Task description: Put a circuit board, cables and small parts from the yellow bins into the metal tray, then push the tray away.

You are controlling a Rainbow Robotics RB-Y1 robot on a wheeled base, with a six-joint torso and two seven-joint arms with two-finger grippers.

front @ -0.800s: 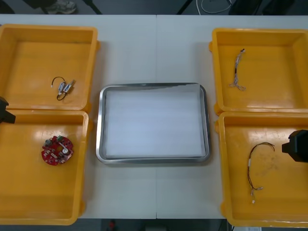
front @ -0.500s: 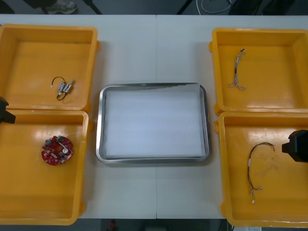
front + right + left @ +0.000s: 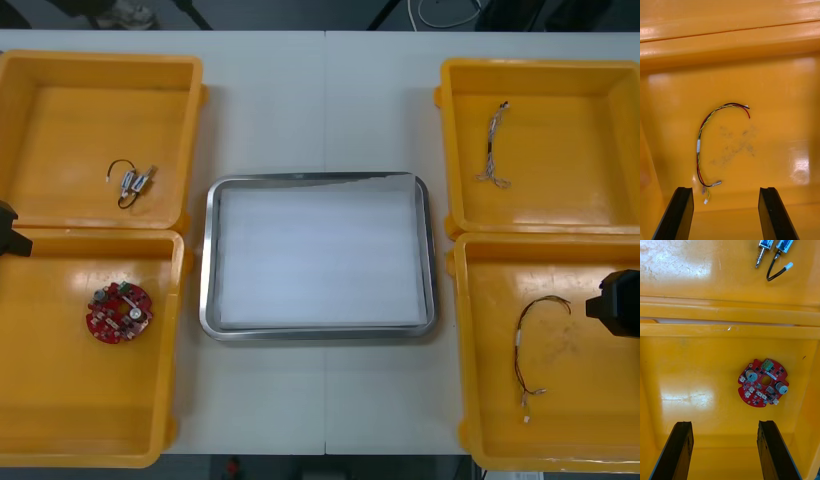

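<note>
Hovering my open right pincer (image 3: 725,191) over the red and yellow cable (image 3: 698,145) in the near right yellow bin (image 3: 771,93), I am aiming to straddle its middle squarely, while my open left pincer (image 3: 724,424) is hanging to the left of the circuit board (image 3: 763,383).

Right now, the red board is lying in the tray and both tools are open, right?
Not quite. The board lies in a yellow bin on the left, not in the tray; the front view shows it. The left tool and right tool are open, as you said.
</note>
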